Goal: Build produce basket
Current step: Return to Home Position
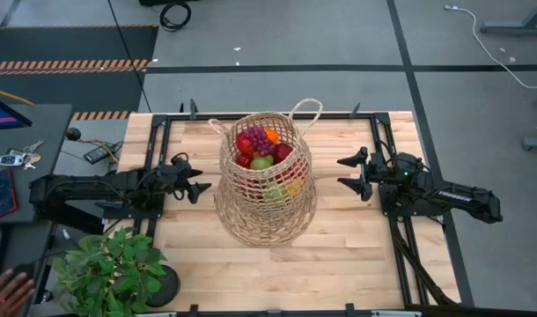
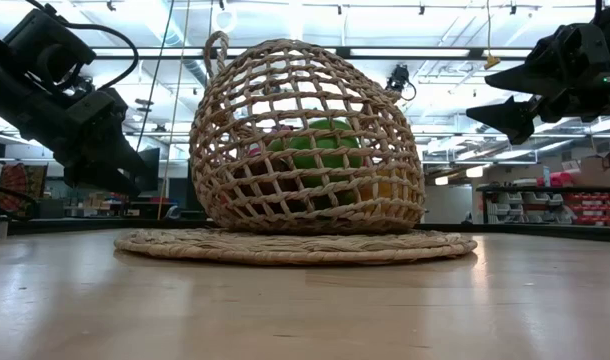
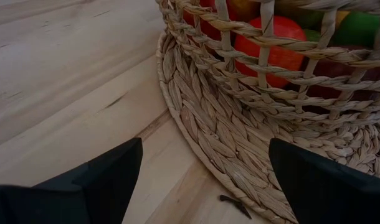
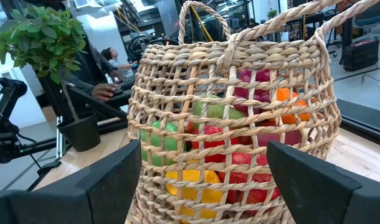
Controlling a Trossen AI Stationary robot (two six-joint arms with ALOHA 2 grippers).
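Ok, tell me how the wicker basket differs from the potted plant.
The basket is tan open weave; the potted plant is leafy green in a dark pot. The basket stands at the middle of the table, the potted plant by a corner near the left arm. The basket holds produce; the potted plant holds none. Both stand upright.

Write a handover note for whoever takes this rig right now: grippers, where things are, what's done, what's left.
Left gripper: open, empty, left of the basket.
Right gripper: open, empty, on its right.
The basket stands between them with the produce piled inside.
Done: loading, it seems; no produce shows outside the basket.
Left: likely just the return home.
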